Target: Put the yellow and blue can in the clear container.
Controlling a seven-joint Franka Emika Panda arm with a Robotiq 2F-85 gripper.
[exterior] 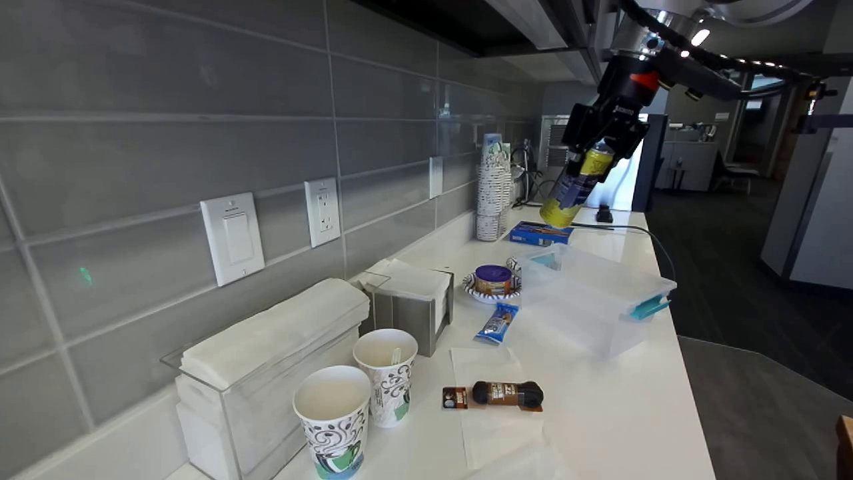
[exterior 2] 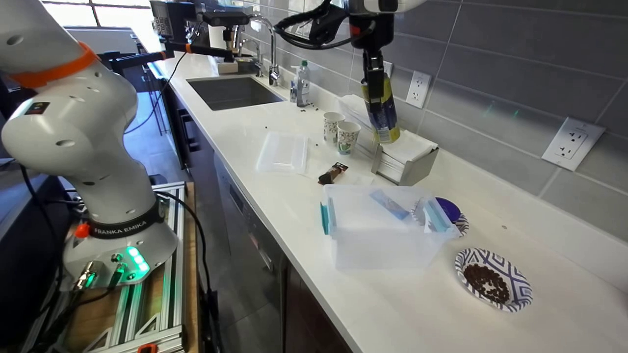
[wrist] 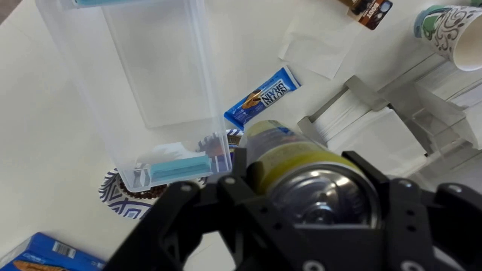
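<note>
The yellow and blue can shows in both exterior views [exterior: 574, 190] [exterior 2: 385, 117] and in the wrist view [wrist: 282, 146]. My gripper [exterior: 593, 157] is shut on it, with a finger on each side near its silvery end, as the wrist view [wrist: 301, 160] shows. The can is tilted and held in the air well above the counter. The clear container [exterior: 573, 313] stands on the counter, open at the top, with teal latches; it shows also in an exterior view [exterior 2: 382, 252]. In the wrist view the container [wrist: 165, 71] lies to the left of the can.
A napkin holder [exterior 2: 407, 164], paper cups [exterior: 333, 420] and a blue snack bar [wrist: 262, 97] are near the container. A purple-lidded tub [exterior: 493, 279] sits on a patterned plate beside it. Another plate [exterior 2: 520, 289] holds dark bits. A blue box [exterior: 540, 233] and a clear lid [exterior 2: 283, 153] lie on the counter.
</note>
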